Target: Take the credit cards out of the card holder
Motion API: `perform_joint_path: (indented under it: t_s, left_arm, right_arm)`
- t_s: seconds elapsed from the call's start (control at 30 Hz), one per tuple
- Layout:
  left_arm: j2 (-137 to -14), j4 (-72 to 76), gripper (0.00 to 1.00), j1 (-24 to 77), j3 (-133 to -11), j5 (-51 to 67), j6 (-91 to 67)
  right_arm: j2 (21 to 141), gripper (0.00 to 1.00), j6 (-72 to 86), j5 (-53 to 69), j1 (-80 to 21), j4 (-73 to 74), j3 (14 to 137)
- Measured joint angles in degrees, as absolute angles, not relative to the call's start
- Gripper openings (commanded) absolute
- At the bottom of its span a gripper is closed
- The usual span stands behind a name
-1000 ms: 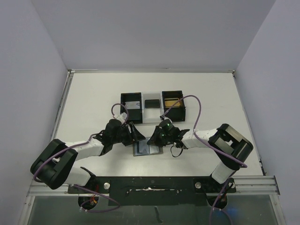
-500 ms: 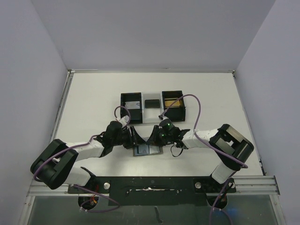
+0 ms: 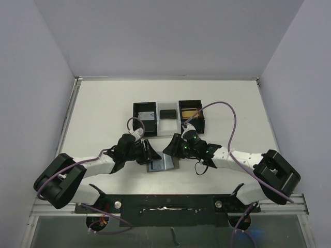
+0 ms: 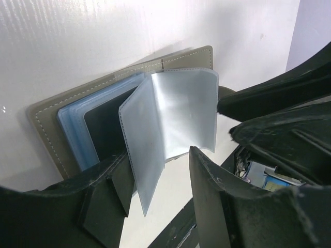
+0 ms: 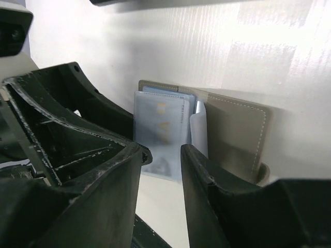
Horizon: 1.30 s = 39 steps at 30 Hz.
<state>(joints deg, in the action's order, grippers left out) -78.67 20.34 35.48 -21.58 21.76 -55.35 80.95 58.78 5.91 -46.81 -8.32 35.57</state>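
Jaws: right gripper [image 5: 164, 151] just opened, now apart; left gripper [image 4: 158, 155] apart astride a clear sleeve [image 4: 173, 111] | card holder [image 3: 163, 164] open, middle of the table's [image 3: 103, 103] near edge | we judge the credit cards [image 5: 163, 129] still pocketed.

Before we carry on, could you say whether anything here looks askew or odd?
Yes: one clear plastic sleeve stands up from the open card holder instead of lying flat, between the open jaws of the left gripper.
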Motion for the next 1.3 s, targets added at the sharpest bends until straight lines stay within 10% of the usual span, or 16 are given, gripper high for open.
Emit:
perform_joint_path:
  t_s: [1.3]
  left_arm:
    - [-75.40,6.90,0.48,41.12,-31.38,13.19,-52.75]
  right_arm:
    - [61.36,0.48,58.41,-3.97,-45.67,-9.13,26.28]
